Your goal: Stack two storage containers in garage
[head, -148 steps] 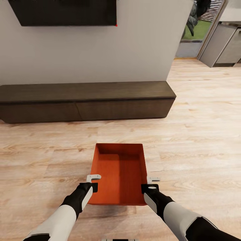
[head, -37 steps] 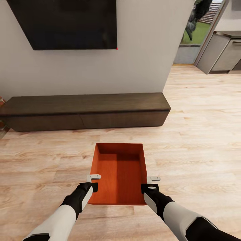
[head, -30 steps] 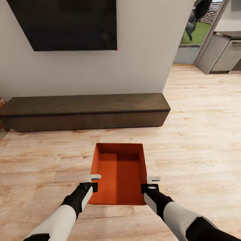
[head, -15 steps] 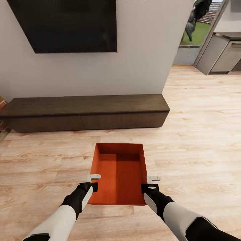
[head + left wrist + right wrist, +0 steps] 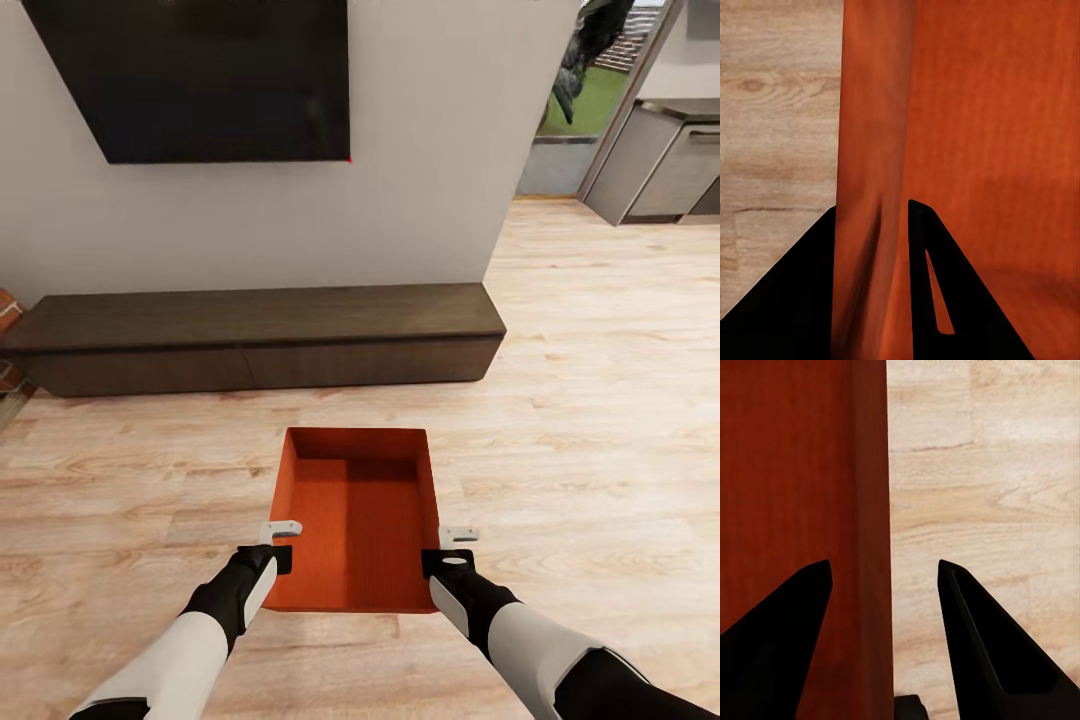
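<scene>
Living room, from my head camera: light wood-plank floor (image 5: 600,400) takes up most of the frame. Pale wall (image 5: 430,150) ahead, black TV (image 5: 205,80) mounted on it, low dark wood console (image 5: 260,335) running along its base. A sliver of red brick (image 5: 6,305) at the far left edge. Off to the right the floor runs on toward grey cabinets (image 5: 665,160) and a glass door (image 5: 585,95) with green outside.

One storage container (image 5: 355,515) sits straight in front of me, open side up, nothing inside, long axis pointing away toward the console. I cannot tell from these views whether it rests on the planks or hangs just clear of them.

Both arms reach forward and slightly inward, forearms low, wrists level at the container's near end. Left gripper (image 5: 278,545) straddles the left long wall; the left wrist camera shows one dark finger (image 5: 945,300) inside the bin and one outside, the inside one slightly off the wall. Right gripper (image 5: 452,550) straddles the right long wall. In the right wrist camera its fingers (image 5: 997,652) stand on either side of the wall with visible gaps, so I cannot tell if it is actually clamped.
</scene>
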Robot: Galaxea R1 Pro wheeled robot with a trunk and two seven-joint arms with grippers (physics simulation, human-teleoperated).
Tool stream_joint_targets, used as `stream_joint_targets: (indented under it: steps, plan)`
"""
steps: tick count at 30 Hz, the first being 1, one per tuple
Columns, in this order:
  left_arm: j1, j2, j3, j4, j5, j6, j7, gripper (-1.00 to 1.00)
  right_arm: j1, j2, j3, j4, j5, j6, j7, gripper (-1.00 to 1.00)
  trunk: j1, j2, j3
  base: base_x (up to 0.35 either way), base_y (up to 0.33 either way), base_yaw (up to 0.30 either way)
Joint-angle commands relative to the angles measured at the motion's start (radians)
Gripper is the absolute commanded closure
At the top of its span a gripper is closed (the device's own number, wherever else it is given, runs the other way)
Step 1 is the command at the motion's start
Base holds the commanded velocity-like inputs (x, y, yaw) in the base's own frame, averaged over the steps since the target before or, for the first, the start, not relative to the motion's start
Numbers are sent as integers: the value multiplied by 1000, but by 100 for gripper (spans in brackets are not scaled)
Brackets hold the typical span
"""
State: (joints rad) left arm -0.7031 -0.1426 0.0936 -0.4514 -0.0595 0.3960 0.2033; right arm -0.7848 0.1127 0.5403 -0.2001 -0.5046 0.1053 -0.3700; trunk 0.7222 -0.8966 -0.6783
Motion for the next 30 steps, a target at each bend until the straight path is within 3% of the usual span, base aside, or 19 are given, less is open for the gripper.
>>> stream_joint_targets:
  steps: [1, 30]
  plan:
    - [1, 3, 8, 0, -27, 10, 5, 100, -1, -1, -2, -45, 7, 3, -1, 100, -4, 7, 2, 0, 0, 0]
    - [1, 2, 8, 0, -28, 12, 5, 100, -2, 4, -8, -44, 8, 3, -9, 100, -115, 210, 97, 0, 0, 0]
